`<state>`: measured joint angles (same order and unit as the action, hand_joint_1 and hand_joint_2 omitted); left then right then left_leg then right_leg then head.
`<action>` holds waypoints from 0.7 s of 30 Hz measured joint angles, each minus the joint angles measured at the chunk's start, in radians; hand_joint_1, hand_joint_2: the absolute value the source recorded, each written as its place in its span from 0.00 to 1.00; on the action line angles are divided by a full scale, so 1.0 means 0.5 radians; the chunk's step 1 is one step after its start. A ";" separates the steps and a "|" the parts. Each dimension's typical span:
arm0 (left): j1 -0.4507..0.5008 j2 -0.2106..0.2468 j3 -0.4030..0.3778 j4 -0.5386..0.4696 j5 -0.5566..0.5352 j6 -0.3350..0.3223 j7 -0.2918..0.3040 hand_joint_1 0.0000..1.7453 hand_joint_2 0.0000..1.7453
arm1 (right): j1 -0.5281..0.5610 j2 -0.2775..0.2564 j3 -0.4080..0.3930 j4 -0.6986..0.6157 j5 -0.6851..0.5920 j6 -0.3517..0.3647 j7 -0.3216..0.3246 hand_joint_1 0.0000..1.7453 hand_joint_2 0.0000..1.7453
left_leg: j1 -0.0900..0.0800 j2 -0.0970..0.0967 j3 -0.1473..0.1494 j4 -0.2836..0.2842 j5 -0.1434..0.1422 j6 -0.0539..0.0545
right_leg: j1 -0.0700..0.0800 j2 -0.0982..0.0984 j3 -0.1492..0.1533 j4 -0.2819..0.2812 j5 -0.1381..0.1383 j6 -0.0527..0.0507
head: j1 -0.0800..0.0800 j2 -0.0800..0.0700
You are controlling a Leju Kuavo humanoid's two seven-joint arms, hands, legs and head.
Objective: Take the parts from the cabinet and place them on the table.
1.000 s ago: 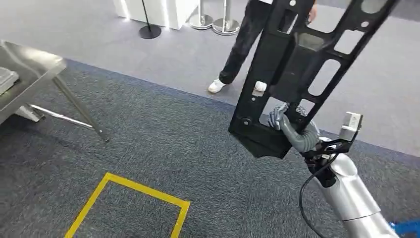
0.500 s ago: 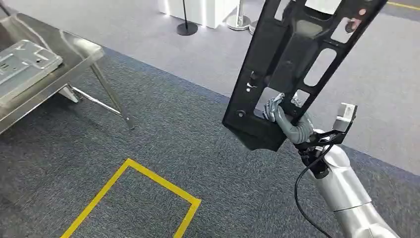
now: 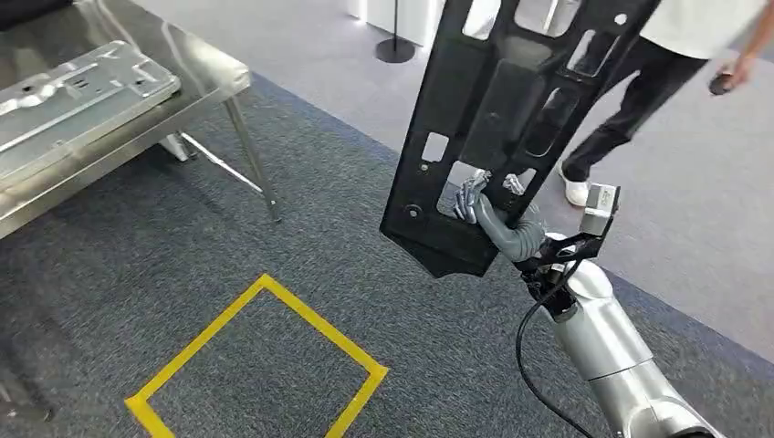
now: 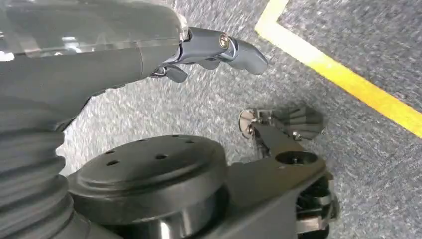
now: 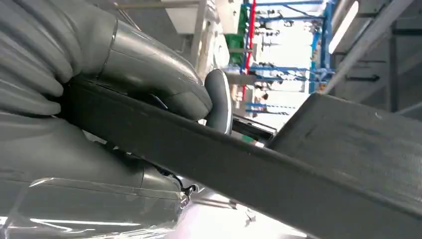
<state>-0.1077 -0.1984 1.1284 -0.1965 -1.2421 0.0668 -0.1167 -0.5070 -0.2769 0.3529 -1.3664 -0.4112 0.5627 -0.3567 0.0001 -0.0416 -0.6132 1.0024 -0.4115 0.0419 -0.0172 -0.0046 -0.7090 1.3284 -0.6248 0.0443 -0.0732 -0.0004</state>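
Right hand (image 3: 488,214) grips the long black flat metal panel with cut-out windows (image 3: 511,100) near its lower end. The fingers (image 3: 470,193) hook through one of the lower windows and curl over the panel face; in the right wrist view the thumb (image 5: 219,102) presses the panel's edge (image 5: 259,164) against the palm. Grip through a cut-out probably chosen because the panel is too broad to span. The panel stands nearly upright, tilted a little, with most of its length rising well above the fingers. Judgement: top-heavy load, so it could swing about the grip point when the body turns.

Left hand (image 4: 209,47) hangs low beside the body, holding nothing, fingers loosely extended over the carpet.

Task thing is in the right hand, off the cabinet, not yet on the table. Step in hand, as I judge it: carrying.

Surface: shiny stainless steel table with slanted legs (image 3: 214,78), well apart from the fingers and across the carpet. A pale grey pressed metal plate (image 3: 73,96) lies on it.

Room: dark grey carpet (image 3: 301,237) with a yellow tape square (image 3: 274,351) marked on it below the grip; lighter floor beyond. A person in dark trousers (image 3: 630,100) walks just beyond the panel.
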 joint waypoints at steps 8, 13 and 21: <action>0.006 0.007 0.000 0.000 -0.015 0.011 -0.016 0.00 1.00 | -0.031 0.002 0.028 0.044 -0.039 0.024 -0.022 1.00 1.00 | 0.011 -0.169 -0.041 0.068 -0.021 -0.070 | -0.030 0.140 0.233 -0.581 0.297 -0.016 | 0.000 0.000; 0.017 0.020 0.007 0.000 0.016 0.037 -0.001 0.00 1.00 | -0.123 0.032 0.073 0.083 -0.083 0.037 -0.031 1.00 1.00 | 0.008 0.003 -0.149 0.276 -0.147 -0.121 | -0.035 0.030 0.247 -0.600 0.305 -0.089 | -0.001 0.000; 0.000 0.027 0.021 0.000 0.022 0.050 -0.084 0.00 1.00 | -0.232 0.014 0.084 0.190 -0.166 -0.038 -0.073 1.00 1.00 | -0.004 0.223 -0.023 0.085 -0.053 -0.089 | -0.004 -0.171 0.290 -0.602 0.270 -0.076 | 0.000 0.000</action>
<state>-0.1076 -0.1850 1.1391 -0.1965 -1.2311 0.0919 -0.1587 -0.6230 -0.2701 0.3948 -1.2715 -0.4944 0.5436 -0.3933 -0.0018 0.0699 -0.6247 1.0451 -0.4379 -0.0026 -0.0195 -0.0899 -0.5639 1.0274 -0.4898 0.0066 -0.0732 -0.0004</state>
